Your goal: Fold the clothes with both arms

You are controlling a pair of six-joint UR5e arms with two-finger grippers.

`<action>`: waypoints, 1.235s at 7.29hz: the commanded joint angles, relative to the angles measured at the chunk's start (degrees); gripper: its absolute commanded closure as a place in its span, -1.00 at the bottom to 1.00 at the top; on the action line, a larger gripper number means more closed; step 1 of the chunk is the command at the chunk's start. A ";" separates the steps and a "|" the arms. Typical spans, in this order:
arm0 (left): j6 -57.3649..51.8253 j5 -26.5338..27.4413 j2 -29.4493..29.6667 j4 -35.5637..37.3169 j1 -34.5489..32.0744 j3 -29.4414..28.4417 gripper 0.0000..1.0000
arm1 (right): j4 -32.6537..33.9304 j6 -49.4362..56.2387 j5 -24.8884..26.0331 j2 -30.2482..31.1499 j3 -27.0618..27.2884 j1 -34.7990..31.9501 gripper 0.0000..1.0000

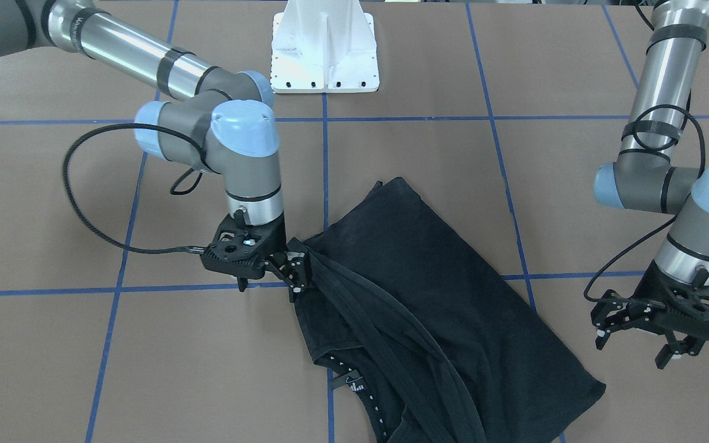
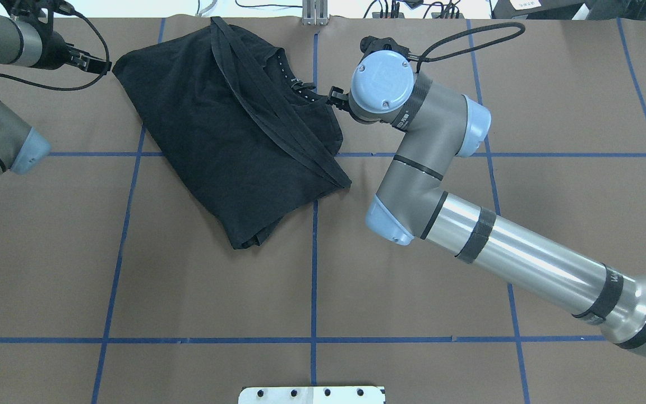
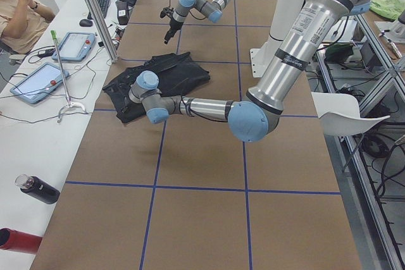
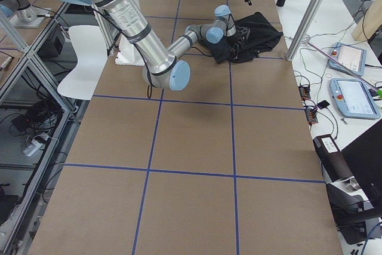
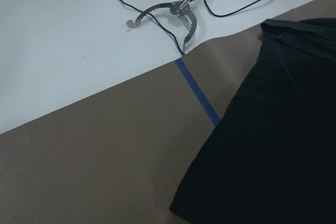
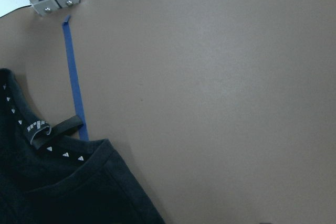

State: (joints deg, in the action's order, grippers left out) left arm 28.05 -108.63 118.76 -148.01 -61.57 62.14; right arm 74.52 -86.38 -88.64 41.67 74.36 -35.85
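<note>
I am lining up the grasp: each tool should be pinching a corner of the shirt (image 1: 428,289) low, taking every layer. The right tool (image 1: 296,272) is hovering released at its edge. The left tool (image 1: 636,346) is hanging released, apart. One shirt is lying rumpled on the worktop (image 1: 145,369), between two tools.

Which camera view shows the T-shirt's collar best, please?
The right wrist view: the collar is close and sharp there. Overhead and front-facing show it small; the side and left wrist views do not show it clearly.
</note>
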 commanded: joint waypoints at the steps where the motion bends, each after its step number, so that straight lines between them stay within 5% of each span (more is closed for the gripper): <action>1: 0.34 -0.09 -0.28 -0.08 -0.04 0.17 -1.00 | -0.25 -3.36 1.27 -0.98 -3.16 2.10 -0.54; 7: 0.69 -0.09 -0.28 -0.08 -0.04 0.17 -1.00 | 0.10 -5.03 1.36 -2.83 -6.16 5.70 0.11; 8: 0.69 0.00 -0.28 0.00 0.05 0.17 -1.00 | 0.01 -5.12 1.45 -2.91 -6.16 5.71 0.45; 9: 0.69 0.00 -0.37 -0.08 0.05 0.17 -1.00 | -0.16 -5.12 1.45 -2.83 -6.16 5.62 0.99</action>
State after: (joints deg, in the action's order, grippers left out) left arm 28.74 -108.67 118.45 -148.05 -61.56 62.31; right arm 74.51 -91.42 -87.23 38.81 68.22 -30.26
